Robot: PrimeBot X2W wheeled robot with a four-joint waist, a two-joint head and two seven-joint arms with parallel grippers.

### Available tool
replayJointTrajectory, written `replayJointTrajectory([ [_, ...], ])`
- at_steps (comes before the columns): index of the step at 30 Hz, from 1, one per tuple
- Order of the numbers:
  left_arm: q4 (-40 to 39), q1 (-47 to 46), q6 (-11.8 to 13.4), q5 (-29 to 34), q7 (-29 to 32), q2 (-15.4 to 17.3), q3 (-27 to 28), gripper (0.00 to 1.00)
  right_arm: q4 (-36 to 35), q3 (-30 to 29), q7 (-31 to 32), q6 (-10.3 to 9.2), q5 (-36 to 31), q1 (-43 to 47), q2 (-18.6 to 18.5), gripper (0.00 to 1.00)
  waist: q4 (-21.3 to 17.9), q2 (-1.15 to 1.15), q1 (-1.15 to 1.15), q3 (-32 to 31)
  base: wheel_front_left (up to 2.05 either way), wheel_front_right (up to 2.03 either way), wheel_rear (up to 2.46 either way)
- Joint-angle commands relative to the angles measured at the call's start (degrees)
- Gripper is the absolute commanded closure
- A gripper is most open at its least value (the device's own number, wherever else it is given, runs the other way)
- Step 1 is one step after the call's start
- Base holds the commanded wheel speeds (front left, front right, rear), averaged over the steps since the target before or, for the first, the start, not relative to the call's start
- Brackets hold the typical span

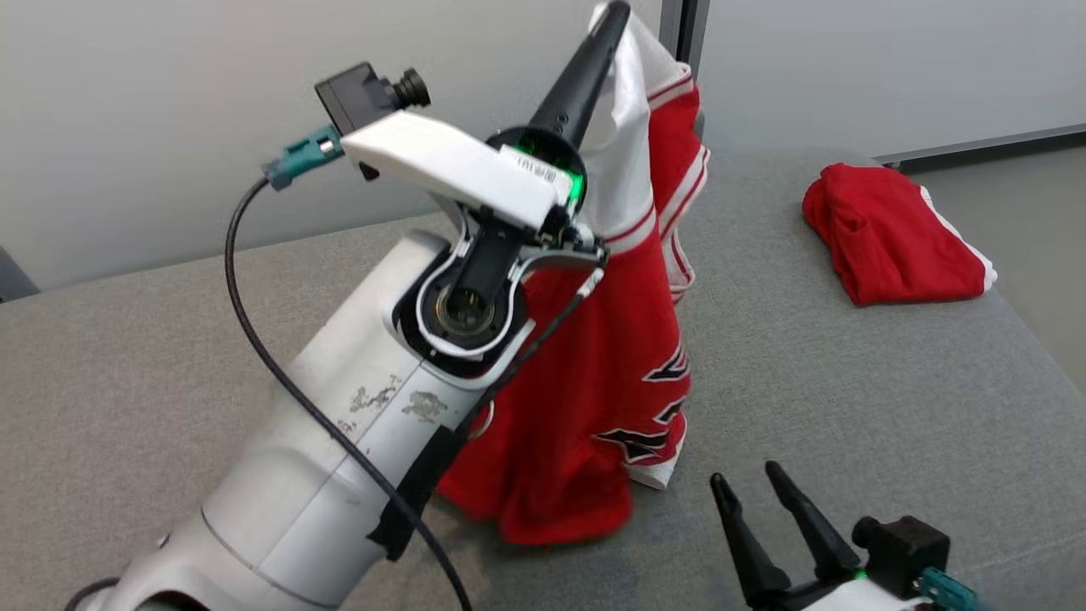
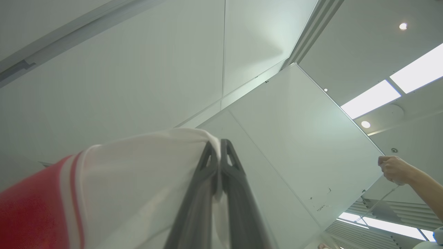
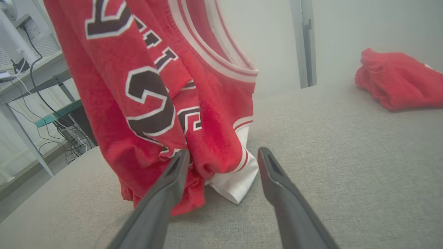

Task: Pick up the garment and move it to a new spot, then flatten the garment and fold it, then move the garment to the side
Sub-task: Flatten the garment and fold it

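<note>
Red basketball jersey (image 1: 585,399), trimmed in white and lettered in dark print, is shown hanging from the left gripper (image 1: 612,15), whose fingers are pinched together on a white edge at the top of the garment. It is held high over the middle of the grey fabric-covered surface (image 1: 848,382), presumably so that its own weight draws the cloth out; the lower hem is seen touching the surface, and the cloth is gathered into vertical folds.

The right gripper (image 1: 745,475) is seen low at the near right, its fingers spread wide and holding nothing. In its wrist view the white hem corner lies just beyond and between the fingertips. The gripper is judged to be placed there to take that corner, so that the jersey can be spread flat.

A second red garment (image 1: 891,238), crumpled, is seen at the far right of the surface, well apart from the jersey. No container is involved: only the second garment is borne by the surface alone. A person's hand (image 2: 392,168) is seen raised in the left wrist view.
</note>
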Motion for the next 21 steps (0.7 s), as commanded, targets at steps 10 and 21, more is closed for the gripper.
replayJointTrajectory([
  [10, 6.07, -13.38, 0.96, -3.4, -2.26, 1.19, 1.63, 1.0, 13.34, 20.13, -0.35, 0.0, 3.65, -16.05, -1.53, 0.0, -0.43, 0.0, 0.0, 0.81, 0.0, 0.0, 0.0],
  [21, 9.01, -15.16, 0.14, -2.63, -1.43, 2.22, 2.28, 1.0, 17.04, 22.04, -0.35, 0.0, 4.29, -24.56, 1.63, 0.0, 1.95, 0.0, 0.0, 0.29, 0.0, 0.0, 0.0],
])
